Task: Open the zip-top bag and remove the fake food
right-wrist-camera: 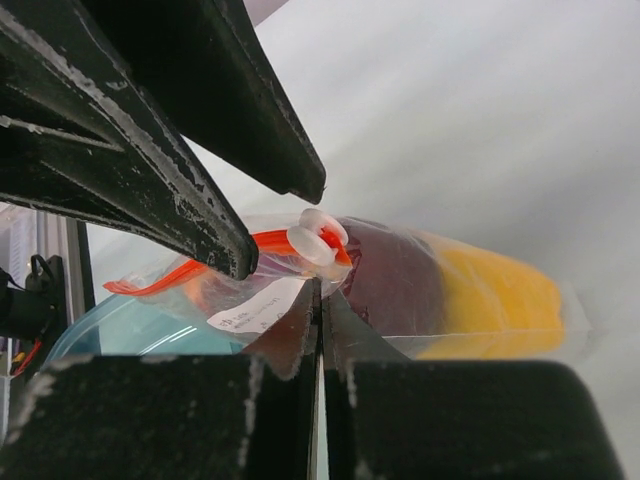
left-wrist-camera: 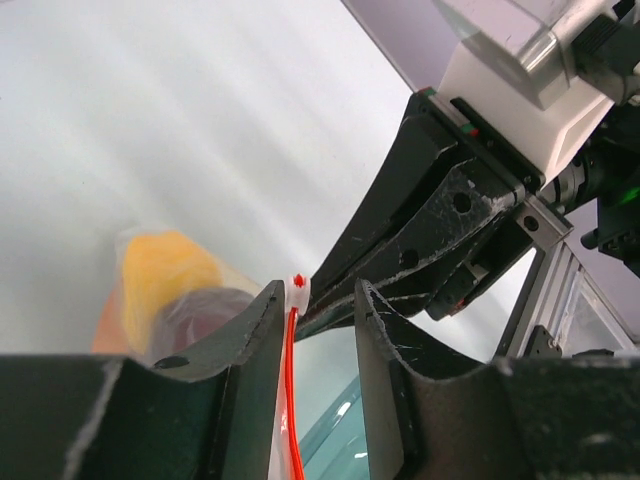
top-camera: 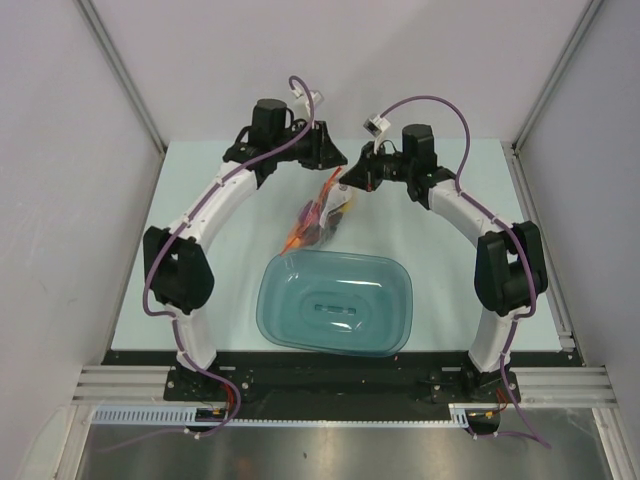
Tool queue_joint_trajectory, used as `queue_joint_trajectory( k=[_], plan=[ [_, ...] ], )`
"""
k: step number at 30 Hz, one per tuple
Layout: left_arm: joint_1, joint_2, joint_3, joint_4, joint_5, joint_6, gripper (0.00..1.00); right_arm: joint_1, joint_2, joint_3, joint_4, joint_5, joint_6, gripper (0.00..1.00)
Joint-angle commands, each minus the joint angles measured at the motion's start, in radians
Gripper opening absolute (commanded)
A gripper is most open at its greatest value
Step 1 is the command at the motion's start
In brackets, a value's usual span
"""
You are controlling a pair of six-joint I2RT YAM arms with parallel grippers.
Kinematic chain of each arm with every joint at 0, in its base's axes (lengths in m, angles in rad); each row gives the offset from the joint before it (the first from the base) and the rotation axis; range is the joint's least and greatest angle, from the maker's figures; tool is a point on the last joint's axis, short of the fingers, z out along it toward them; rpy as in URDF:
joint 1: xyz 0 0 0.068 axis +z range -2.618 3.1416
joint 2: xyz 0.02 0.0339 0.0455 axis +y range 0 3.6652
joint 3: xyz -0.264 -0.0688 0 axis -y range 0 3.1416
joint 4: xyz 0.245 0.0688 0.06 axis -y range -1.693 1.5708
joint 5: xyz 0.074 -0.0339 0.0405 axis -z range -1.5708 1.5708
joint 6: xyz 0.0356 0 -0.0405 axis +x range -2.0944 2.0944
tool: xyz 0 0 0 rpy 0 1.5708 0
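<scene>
Okay, my right gripper (right-wrist-camera: 320, 292) has its fingers pressed together, pinching the film of the zip-top bag (top-camera: 320, 215) just under its orange-red zip strip (left-wrist-camera: 293, 400); my left gripper (left-wrist-camera: 320, 292) has its fingers apart, strip and white slider (right-wrist-camera: 312, 240) in the gap, against one finger. White label (right-wrist-camera: 262, 305) on bag, print too small to read. Fake food (right-wrist-camera: 490, 295) inside, yellow and dark red. Bag hangs just beyond far rim of teal tub (top-camera: 280, 300); bare table (top-camera: 200, 180) either side
</scene>
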Motion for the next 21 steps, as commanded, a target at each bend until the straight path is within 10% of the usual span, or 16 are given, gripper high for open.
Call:
queue_joint_trajectory(
  k=[1, 12, 17, 21],
  plan=[
    [0.005, 0.01, 0.028, 0.068, -0.008, -0.016, 0.38, 0.003, 0.004, 0.056, 0.017, -0.025, 0.024, 0.0],
    [0.005, 0.007, 0.0, 0.021, -0.02, 0.037, 0.47, 0.003, 0.01, 0.056, 0.034, -0.024, 0.045, 0.0],
    [0.005, 0.019, 0.005, 0.024, 0.003, 0.034, 0.26, 0.003, 0.015, 0.056, 0.031, -0.022, 0.048, 0.0],
    [0.005, 0.028, 0.009, 0.015, 0.022, 0.036, 0.29, 0.005, 0.015, 0.052, 0.036, -0.018, 0.054, 0.0]
  ],
)
